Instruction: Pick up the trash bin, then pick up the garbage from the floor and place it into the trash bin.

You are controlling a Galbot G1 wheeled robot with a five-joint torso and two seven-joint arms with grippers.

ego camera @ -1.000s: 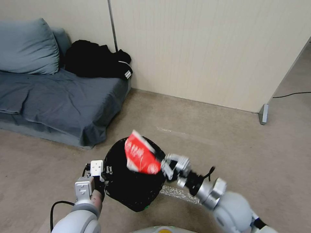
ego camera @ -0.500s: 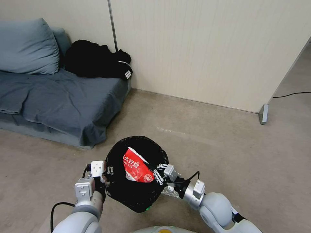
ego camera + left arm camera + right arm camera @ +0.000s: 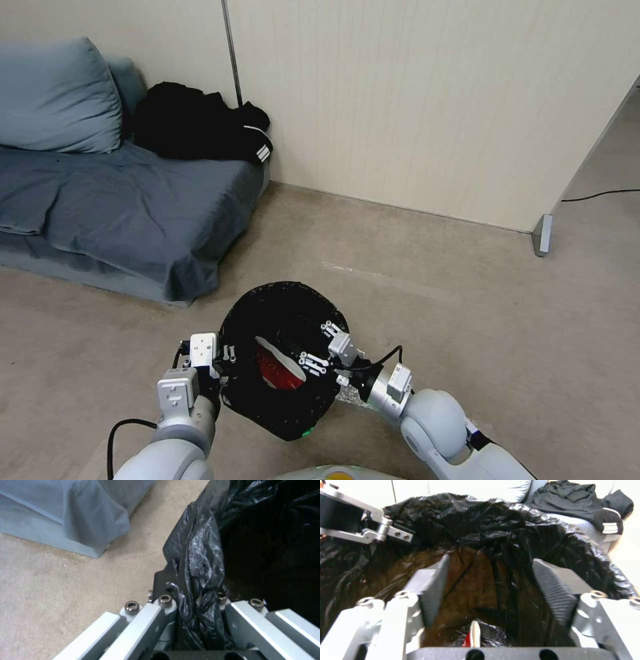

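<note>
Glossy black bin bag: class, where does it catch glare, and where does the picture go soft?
Left wrist view: pale glare streaks on the glossy black bin bag, sharp there; right wrist view: brownish sheen inside the bag, the near ribbed grey fingers soft.

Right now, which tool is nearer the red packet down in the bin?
Right. The right tool hangs open over the red packet inside the trash bin; the left tool is clamped on the bin's rim, beside it.

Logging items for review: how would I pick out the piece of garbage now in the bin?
In front of the grey sofa, the left gripper holds the bin by its rim above the floor. Inside lies the garbage, a red-and-white packet below the open right gripper, the one bright thing against the black liner.
</note>
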